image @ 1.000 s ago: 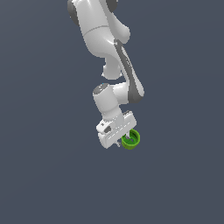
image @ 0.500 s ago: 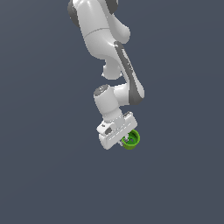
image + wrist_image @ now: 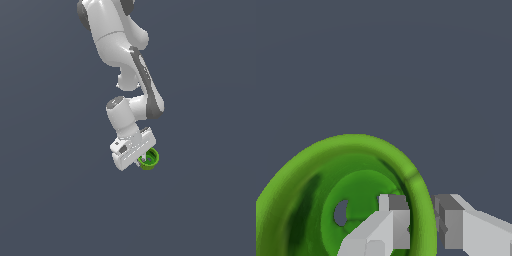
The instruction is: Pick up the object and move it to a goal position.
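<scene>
- Grey, featureless ground (image 3: 50, 200) fills both views; no table edge, marker or goal sign can be made out, so the goal position cannot be located from these pictures.
- White arm (image 3: 117, 37) reaches down from the top of the exterior view, its wrist turned so the gripper (image 3: 141, 161) points down and toward the exterior view's right.
- Gripper state: the wrist view shows one finger (image 3: 393, 220) inside the cup and the other (image 3: 453, 222) outside it, the rim wall between them. The jaws stand narrow, pinching that wall. A thin gap shows on the outer side, so full pad contact cannot be confirmed.
- Green cup (image 3: 149, 159) sits at the gripper's tip, just to the exterior view's right of the white hand body and partly hidden behind it. Whether it rests on the ground or is clear of it cannot be told; no shadow or contact line shows.
- Progress, as a judgement: the grasp appears made, so the pick-up is done or nearly so. Carrying to the goal and arrival there remain unverified.
- Cup appearance: bright green, round, thick rounded rim (image 3: 356, 142), darker green inside, with an oval hole in the inner floor, grey ground showing through. Narrower than the hand.
</scene>
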`<state>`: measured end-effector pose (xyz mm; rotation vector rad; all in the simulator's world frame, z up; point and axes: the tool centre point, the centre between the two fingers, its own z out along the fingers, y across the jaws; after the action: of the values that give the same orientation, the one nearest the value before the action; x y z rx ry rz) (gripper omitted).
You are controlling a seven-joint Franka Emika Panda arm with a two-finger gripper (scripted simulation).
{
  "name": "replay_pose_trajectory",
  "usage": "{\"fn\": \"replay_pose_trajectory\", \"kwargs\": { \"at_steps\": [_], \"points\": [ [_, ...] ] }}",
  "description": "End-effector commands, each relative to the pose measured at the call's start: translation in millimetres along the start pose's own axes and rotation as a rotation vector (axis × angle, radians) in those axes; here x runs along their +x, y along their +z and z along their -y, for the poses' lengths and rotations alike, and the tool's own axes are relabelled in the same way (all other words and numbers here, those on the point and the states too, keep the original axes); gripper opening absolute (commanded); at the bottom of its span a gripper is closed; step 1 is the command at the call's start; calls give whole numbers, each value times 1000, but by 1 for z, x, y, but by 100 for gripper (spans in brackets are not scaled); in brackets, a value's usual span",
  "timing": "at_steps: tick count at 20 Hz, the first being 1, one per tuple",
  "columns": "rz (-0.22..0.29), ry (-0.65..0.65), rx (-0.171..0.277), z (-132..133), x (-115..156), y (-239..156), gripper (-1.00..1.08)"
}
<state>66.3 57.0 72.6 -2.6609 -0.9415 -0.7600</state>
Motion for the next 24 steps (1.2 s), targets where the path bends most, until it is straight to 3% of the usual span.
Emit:
{"fn": "replay_pose_trajectory", "kwargs": {
  "at_steps": [1,11,24],
  "points": [
    [-1,0,-2,-4,-1,-5,-100],
    [1,-1,-3,-37,-18,-55,-100],
    [1,-2,-3,-112,-53,-165,-100]
  ]
}}
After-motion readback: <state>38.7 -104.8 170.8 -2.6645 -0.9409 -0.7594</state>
